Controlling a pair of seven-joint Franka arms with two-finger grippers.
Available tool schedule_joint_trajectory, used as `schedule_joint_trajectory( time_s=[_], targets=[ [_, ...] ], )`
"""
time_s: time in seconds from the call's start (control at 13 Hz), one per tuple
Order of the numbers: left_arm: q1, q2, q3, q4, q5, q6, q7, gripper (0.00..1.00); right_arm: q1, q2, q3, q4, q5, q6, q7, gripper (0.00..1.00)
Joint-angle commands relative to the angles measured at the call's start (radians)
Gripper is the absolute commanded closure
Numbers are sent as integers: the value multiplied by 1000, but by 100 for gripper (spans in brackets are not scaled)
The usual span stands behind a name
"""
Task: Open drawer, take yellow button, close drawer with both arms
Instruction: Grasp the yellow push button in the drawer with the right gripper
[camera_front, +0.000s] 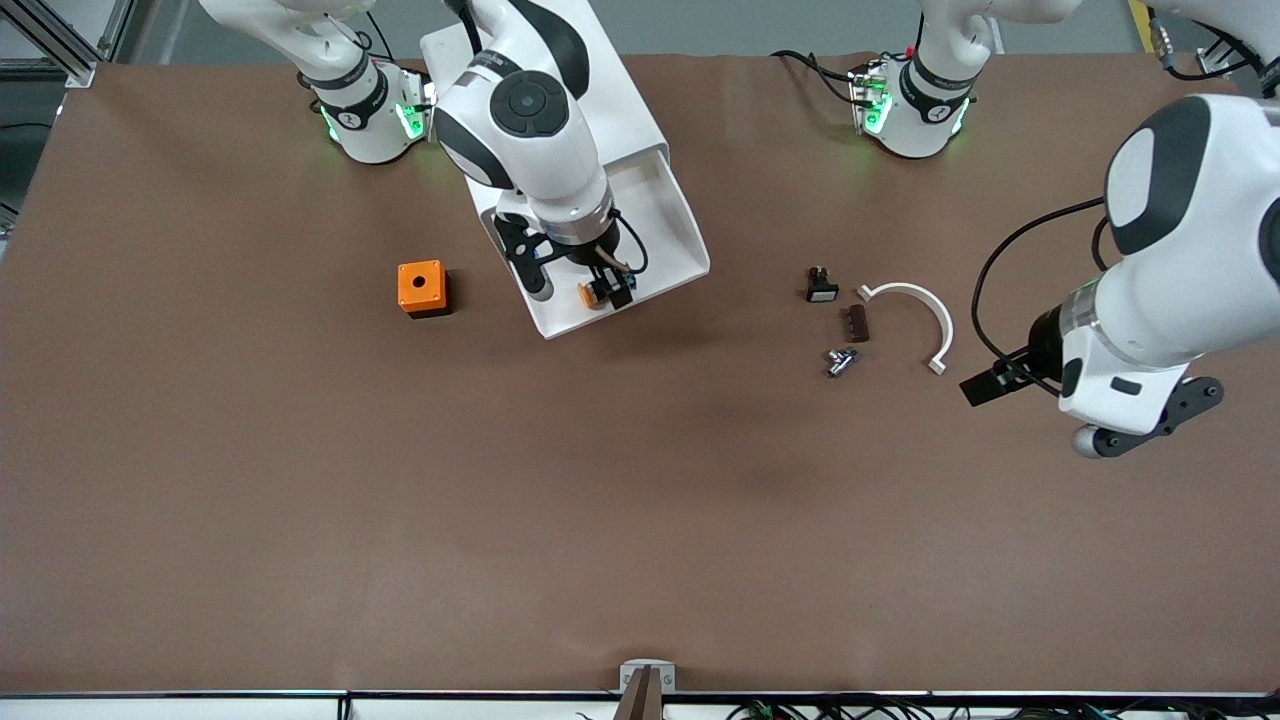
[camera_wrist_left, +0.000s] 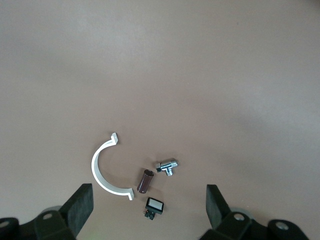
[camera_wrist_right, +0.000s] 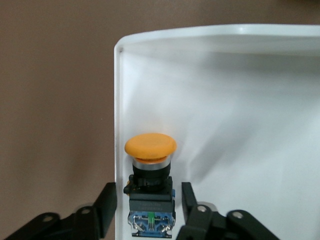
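The drawer (camera_front: 668, 215) stands pulled out of the white cabinet (camera_front: 610, 95), and the right gripper (camera_front: 610, 290) is down inside it, at the corner nearest the front camera. Between its fingers (camera_wrist_right: 106, 205) sits the button (camera_wrist_right: 150, 172): orange cap pointing away from the wrist, black collar under it, blue block back toward the palm. In the right wrist view the two black fingers flank the black-and-blue body closely, one on each side, with the drawer's side wall (camera_wrist_right: 118, 125) running just beside one finger. The jaws are narrowed around the body, yet whether the pads already press on it I cannot tell; the button appears to rest on the drawer floor.

On the table just outside that drawer, toward the right arm's end, stands an orange cube (camera_front: 422, 288) with a hole in its top.

Over at the left arm's end, the left gripper (camera_front: 985, 386) hangs above bare brown table (camera_front: 640, 500), moving, its fingers (camera_wrist_left: 80, 205) spread wide with nothing between them. Just ahead of its fingertips lies a small cluster: a white half-ring clamp (camera_wrist_left: 105, 172), a dark brown block (camera_wrist_left: 145, 181), a small chrome fitting (camera_wrist_left: 167, 166) and a black button with a white face (camera_wrist_left: 154, 206). The clamp lies closest to this gripper, the others just past it, all apart from one another.
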Motion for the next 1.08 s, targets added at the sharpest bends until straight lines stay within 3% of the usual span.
schedule_joint_trajectory(
  time_s=[0.0, 0.15, 0.31, 0.46, 0.85, 1.0],
  targets=[
    [-7, 0, 3, -5, 19, 6, 17, 1, -13, 3, 26, 4, -29, -1, 27, 64],
    [-8, 1, 1, -5, 19, 6, 20, 1, -16, 3, 26, 7, -29, -3, 18, 83],
    [-10, 4, 3, -2, 19, 8, 19, 1, -22, 1, 26, 26, -27, -4, -37, 91],
    [-10, 3, 3, -2, 19, 8, 17, 1, -58, 1, 28, 61, -27, -13, -73, 94],
    [-34, 4, 0, -3, 18, 8, 32, 1, -186, 1, 23, 171, -12, -197, -478, 95],
    [-57, 20, 1, -7, 21, 15, 40, 1, -189, -13, -70, 179, -12, -289, -775, 94]
  ],
)
